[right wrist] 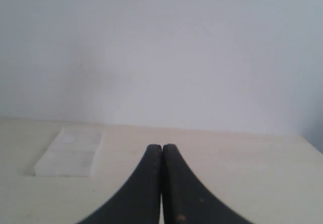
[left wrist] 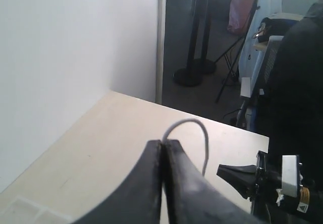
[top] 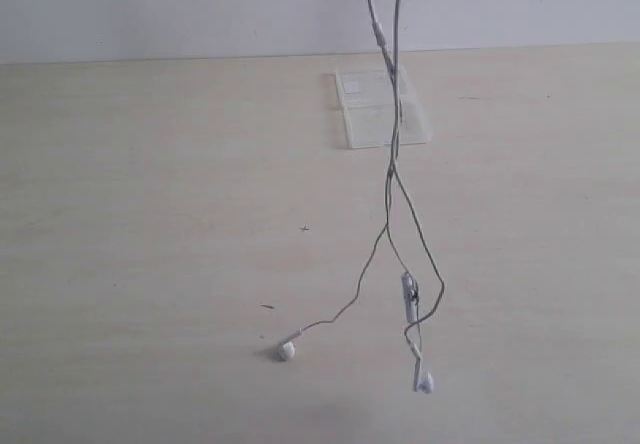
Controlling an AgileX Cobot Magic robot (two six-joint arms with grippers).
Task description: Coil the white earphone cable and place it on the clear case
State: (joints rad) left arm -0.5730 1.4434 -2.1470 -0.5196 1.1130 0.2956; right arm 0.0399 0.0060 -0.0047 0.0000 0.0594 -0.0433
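Pale wooden tabletop (top: 150, 214) runs back to a plain white wall (top: 200, 4) in the exterior view. The white earphone cable (top: 393, 159) hangs there in two strands from above the frame's edge. Its inline remote (top: 409, 299) dangles low, one earbud (top: 286, 349) lies on the wood, and the second earbud (top: 424, 380) is at or just off the surface. The clear case (top: 375, 114) lies flat farther back, behind the strands, with nothing on it. Neither arm shows here. The left wrist view supplies what lifts the wire: the left gripper (left wrist: 162, 147) has its jaws pressed together on the cable, and a short loop arches out past the tips. The right wrist view shows the right gripper (right wrist: 162, 151) closed with nothing visible between its jaws, aimed over the table toward the case. Coiling looks barely begun, since the wire is lifted but hangs loose. The next move probably calls for the free arm to catch a lower stretch and fold it into loops.
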